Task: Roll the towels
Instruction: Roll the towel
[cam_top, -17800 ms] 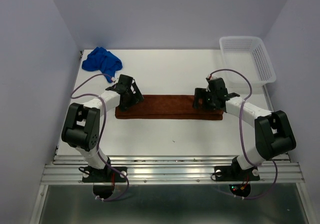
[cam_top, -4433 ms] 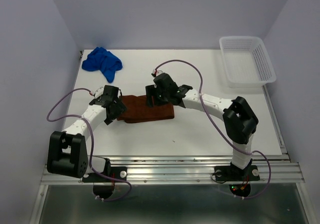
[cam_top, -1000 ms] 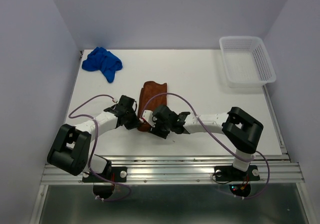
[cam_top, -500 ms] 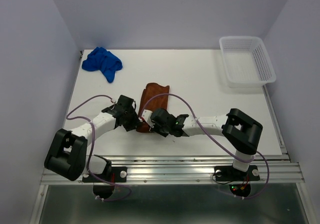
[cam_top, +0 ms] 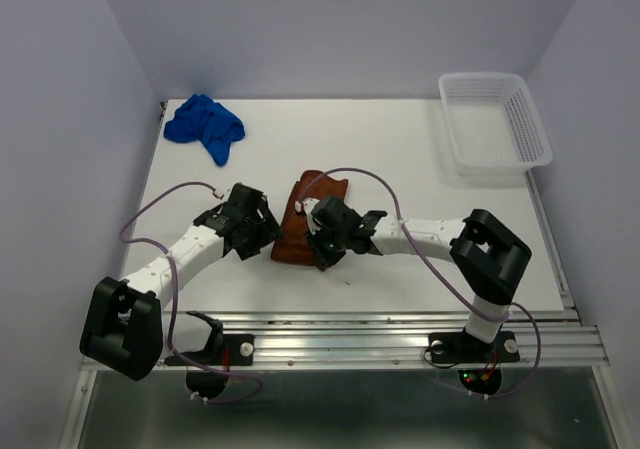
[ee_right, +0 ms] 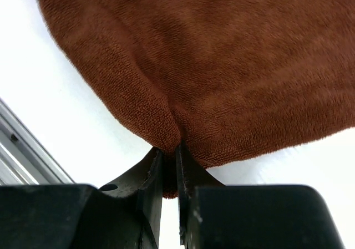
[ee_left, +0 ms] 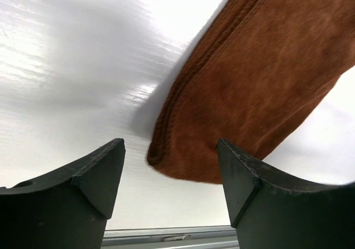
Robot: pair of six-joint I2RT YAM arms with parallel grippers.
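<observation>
The rust-brown towel [cam_top: 297, 231] lies folded near the table's middle front, running from near to far. My right gripper [cam_top: 318, 249] is shut on the near edge of this towel [ee_right: 222, 66], which bunches between its fingers [ee_right: 151, 177]. My left gripper [cam_top: 262, 235] hovers just left of the towel's near corner [ee_left: 249, 93], open, with the towel's edge between its fingertips [ee_left: 102, 168]. The blue towel [cam_top: 205, 125] sits crumpled at the far left corner, away from both grippers.
A white mesh basket [cam_top: 495, 121] stands at the far right of the table. The metal rail [cam_top: 340, 341] runs along the near edge, close behind both grippers. White walls enclose the table on three sides.
My left gripper closed briefly by the brown towel and is opening again, drawing slightly away. My right gripper has closed on the towel's near edge and shifted a little farther in.
</observation>
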